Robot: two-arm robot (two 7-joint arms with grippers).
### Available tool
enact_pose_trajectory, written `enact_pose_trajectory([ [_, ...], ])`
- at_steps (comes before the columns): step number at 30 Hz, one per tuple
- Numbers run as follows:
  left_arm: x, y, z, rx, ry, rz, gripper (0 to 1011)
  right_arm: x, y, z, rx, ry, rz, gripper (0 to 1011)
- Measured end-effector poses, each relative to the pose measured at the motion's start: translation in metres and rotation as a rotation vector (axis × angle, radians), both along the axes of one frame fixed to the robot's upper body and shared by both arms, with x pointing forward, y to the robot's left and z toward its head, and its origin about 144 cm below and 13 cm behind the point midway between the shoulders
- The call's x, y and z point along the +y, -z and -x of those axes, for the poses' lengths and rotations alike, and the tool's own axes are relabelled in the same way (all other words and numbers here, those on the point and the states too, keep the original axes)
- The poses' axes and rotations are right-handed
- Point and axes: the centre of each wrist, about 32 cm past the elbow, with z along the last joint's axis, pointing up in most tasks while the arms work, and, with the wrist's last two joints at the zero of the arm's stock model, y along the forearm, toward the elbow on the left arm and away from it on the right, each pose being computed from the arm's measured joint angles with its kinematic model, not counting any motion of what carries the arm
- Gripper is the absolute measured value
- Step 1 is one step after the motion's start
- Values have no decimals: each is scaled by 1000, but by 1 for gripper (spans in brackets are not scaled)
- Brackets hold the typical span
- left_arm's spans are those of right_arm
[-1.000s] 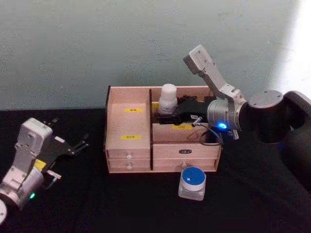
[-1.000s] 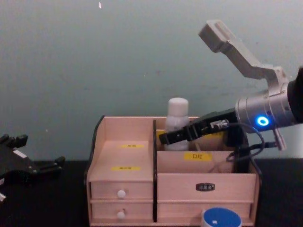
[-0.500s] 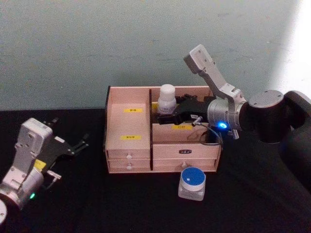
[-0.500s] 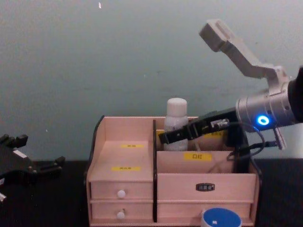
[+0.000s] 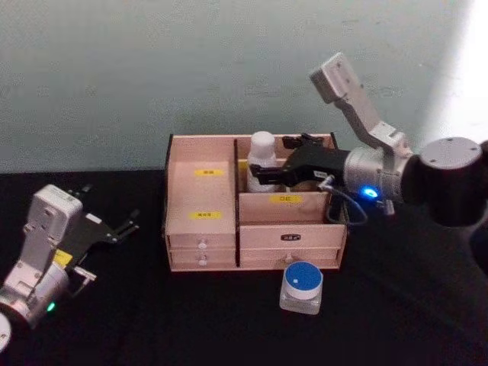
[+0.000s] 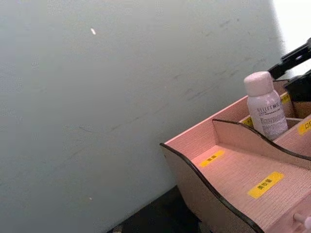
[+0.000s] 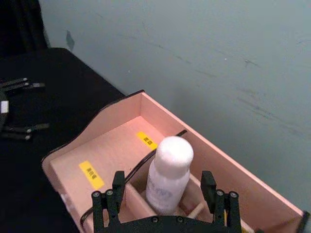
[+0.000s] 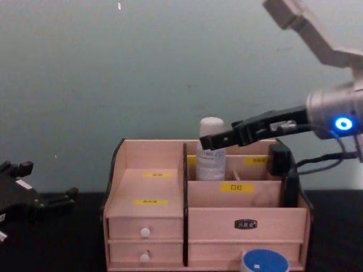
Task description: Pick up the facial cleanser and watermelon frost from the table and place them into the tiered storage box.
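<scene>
The tiered storage box (image 5: 202,195) (image 8: 148,187) (image 6: 233,167) stands mid-table. A white bottle (image 5: 261,157) (image 8: 211,148) (image 6: 265,106) (image 7: 167,174) stands upright in its rear compartment, just right of the black divider. My right gripper (image 5: 268,158) (image 8: 207,140) (image 7: 163,198) hovers open at the bottle's upper part, one finger on each side, not touching it. A clear jar with a blue lid (image 5: 302,287) (image 8: 265,262) sits on the table in front of the box. I cannot tell which of the two is the cleanser. My left gripper (image 5: 109,207) (image 8: 42,182) rests open at the far left.
Black cloth covers the table (image 5: 191,320). A pale green wall stands close behind the box. The stepped left compartments with yellow labels (image 5: 204,215) hold nothing. Small drawers with white knobs (image 8: 146,232) face me.
The bottle stayed in the rear compartment. My right gripper opened, rose and drew back to the right. The left arm stayed put.
</scene>
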Motion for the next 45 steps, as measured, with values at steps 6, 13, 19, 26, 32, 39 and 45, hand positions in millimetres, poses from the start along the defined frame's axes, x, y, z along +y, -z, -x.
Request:
enact_pose_trajectory([
  [6, 0, 0, 0, 0, 0, 0, 1001, -15, -3, 23, 4, -1, 7, 1002],
  [13, 0, 0, 0, 0, 0, 0, 1001, -37, -1, 56, 24, -14, 18, 1002],
  [19, 0, 0, 0, 0, 0, 0, 1001, -54, 7, 83, 55, -40, 34, 1002],
  [26, 0, 0, 0, 0, 0, 0, 1001, -66, 22, 104, 101, -68, 58, 1002],
  [32, 0, 0, 0, 0, 0, 0, 1001, -67, 37, 114, 131, -89, 85, 1002],
  [39, 0, 0, 0, 0, 0, 0, 1001, -64, 51, 117, 147, -100, 114, 1002],
  [45, 0, 0, 0, 0, 0, 0, 1001, -60, 57, 115, 155, -100, 123, 1000],
])
